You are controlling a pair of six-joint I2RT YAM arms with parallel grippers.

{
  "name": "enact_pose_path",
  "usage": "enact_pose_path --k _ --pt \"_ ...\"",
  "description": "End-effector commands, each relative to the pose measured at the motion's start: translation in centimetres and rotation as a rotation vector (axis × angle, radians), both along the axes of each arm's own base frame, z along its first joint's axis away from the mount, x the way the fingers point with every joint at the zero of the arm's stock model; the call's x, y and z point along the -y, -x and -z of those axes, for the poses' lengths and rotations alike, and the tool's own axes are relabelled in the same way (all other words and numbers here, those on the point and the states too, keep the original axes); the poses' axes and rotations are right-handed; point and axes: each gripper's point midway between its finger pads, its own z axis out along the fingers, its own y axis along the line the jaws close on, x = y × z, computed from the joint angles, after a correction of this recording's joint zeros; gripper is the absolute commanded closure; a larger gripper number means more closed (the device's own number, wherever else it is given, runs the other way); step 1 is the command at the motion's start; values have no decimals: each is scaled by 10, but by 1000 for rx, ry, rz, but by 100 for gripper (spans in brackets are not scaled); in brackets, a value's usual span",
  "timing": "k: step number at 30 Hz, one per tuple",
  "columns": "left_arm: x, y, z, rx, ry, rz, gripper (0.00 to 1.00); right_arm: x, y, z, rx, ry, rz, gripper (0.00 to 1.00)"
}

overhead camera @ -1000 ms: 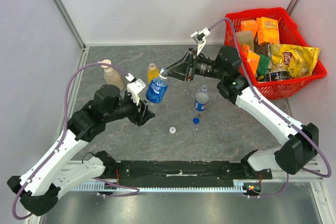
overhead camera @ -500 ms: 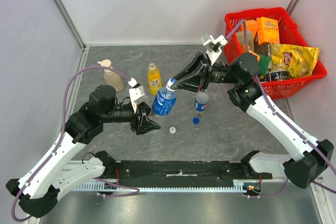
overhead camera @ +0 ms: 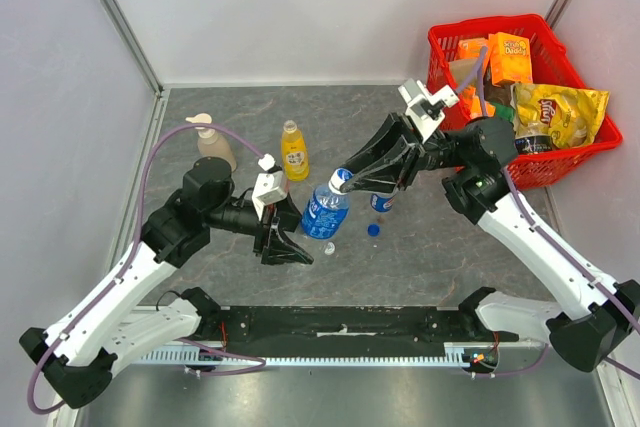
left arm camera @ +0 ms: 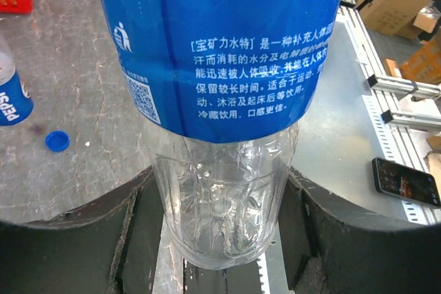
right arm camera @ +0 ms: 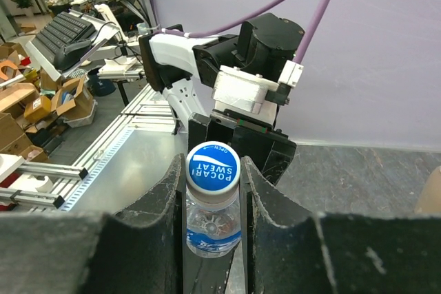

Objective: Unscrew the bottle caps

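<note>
In left pincer | bottle, blue label (Chinese print) | cap blue-topped

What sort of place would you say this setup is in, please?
Likely a robotics lab: a white-panelled test cell on aluminium framing, with cardboard boxes and a keyboard beyond.

L claw & R claw both clamped, arms bent inward.

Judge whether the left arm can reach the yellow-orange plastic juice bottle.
Probably not yet: the left fingers hold the clear blue-labelled plastic bottle, whose white cap the right fingers pinch.
</note>
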Motion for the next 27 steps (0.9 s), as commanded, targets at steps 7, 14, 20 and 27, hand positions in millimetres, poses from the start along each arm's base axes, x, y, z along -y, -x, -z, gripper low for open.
enact_pose_path --k 7,14,20,27 --pt "6 7 -18 39 81 76 98 4 7 -2 19 -12 -4 81" --pt "6 -5 -10 36 50 -6 98 3 4 -5 20 -15 21 24" --pt "4 -10 -1 35 21 -33 98 4 2 -11 26 -19 47 2" --pt "3 -17 8 17 -19 -80 98 4 -3 -18 24 -22 90 2"
